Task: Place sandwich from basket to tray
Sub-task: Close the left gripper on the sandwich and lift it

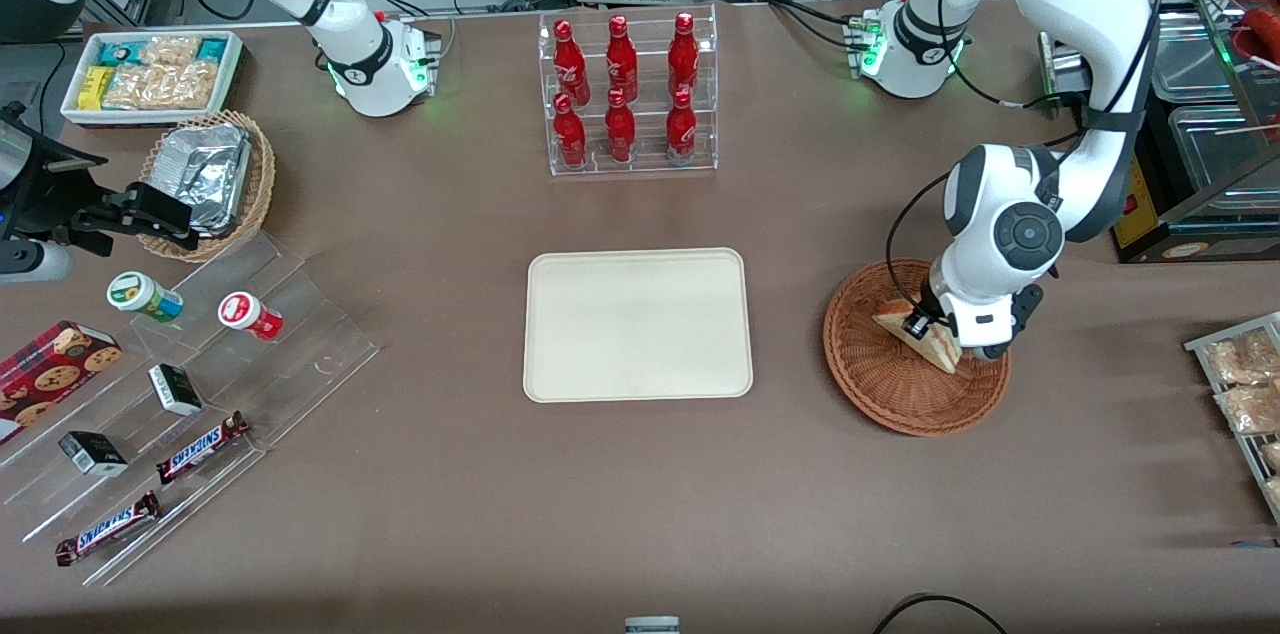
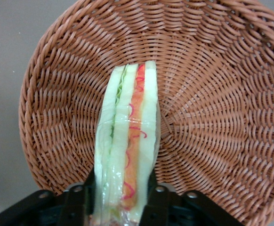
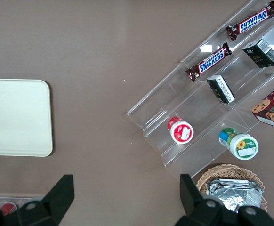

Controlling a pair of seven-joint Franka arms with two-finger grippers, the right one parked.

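Note:
The sandwich [image 1: 925, 338] [image 2: 127, 141], a clear-wrapped wedge of white bread with orange, pink and green layers, is in the reddish-brown wicker basket [image 1: 880, 384] [image 2: 221, 103] toward the working arm's end of the table. My gripper [image 1: 942, 334] [image 2: 120, 200] is down in the basket, shut on the sandwich, with a black finger [image 2: 78, 200] pressed on each bread face. Whether the wedge still rests on the weave I cannot tell. The cream-white tray [image 1: 638, 324] [image 3: 14, 117] lies flat at the table's middle, beside the basket, with nothing on it.
A clear rack of red bottles [image 1: 627, 94] stands farther from the front camera than the tray. Toward the parked arm's end are a clear stepped stand [image 1: 180, 394] with snacks, a tan basket of foil packets [image 1: 210, 179] and a white bin [image 1: 150, 74]. A wire rack of packets [image 1: 1245, 394] is at the working arm's edge.

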